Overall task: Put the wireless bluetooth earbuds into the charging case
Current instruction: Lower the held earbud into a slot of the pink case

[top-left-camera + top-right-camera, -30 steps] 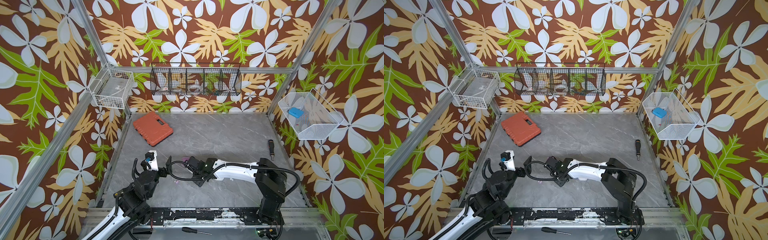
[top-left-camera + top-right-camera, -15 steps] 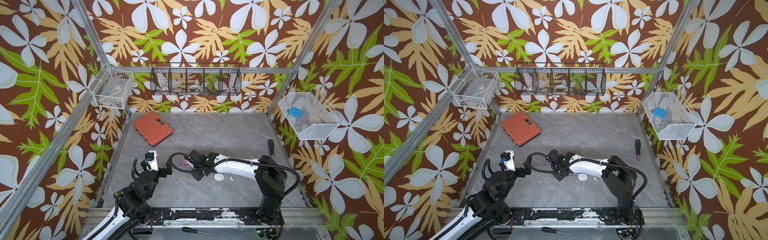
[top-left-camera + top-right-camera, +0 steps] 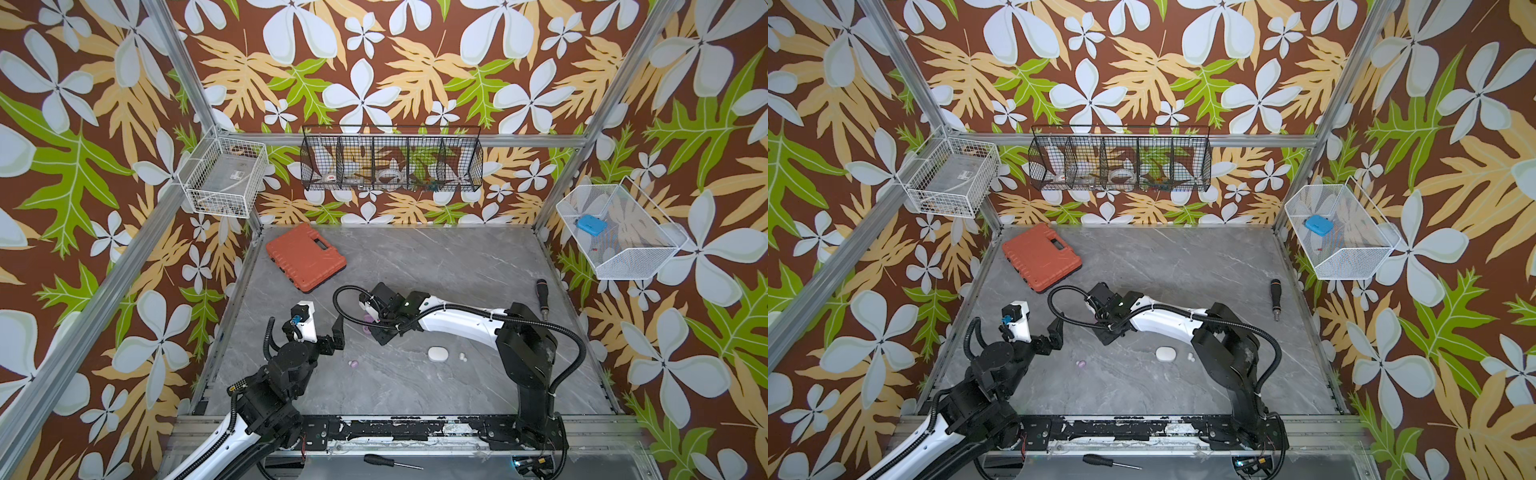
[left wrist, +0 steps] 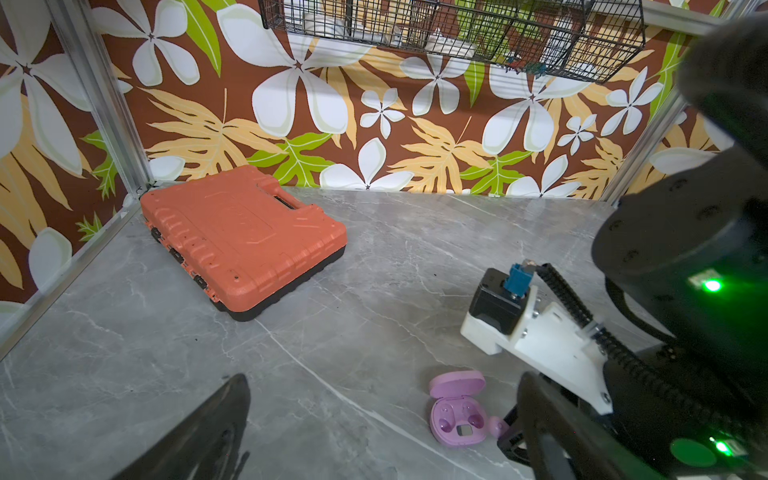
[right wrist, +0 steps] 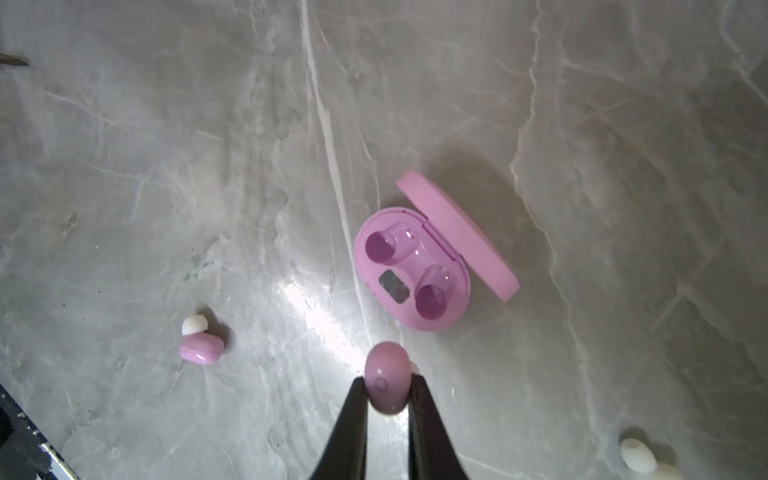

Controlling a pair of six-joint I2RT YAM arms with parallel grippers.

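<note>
We see our right gripper [image 5: 387, 384] clenched on one lilac earbud [image 5: 386, 368] just beside the open pink charging case [image 5: 411, 274]; the other lilac earbud [image 5: 201, 348] lies on the table [image 5: 166, 166] farther from that case. Our left gripper [image 4: 384, 379] stands released, jaws wide, near the case

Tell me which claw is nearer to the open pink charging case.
Right. The right claw, shut on a pink earbud, hangs close beside the open pink charging case. The left claw stands open and empty, farther off on the case's left.
</note>
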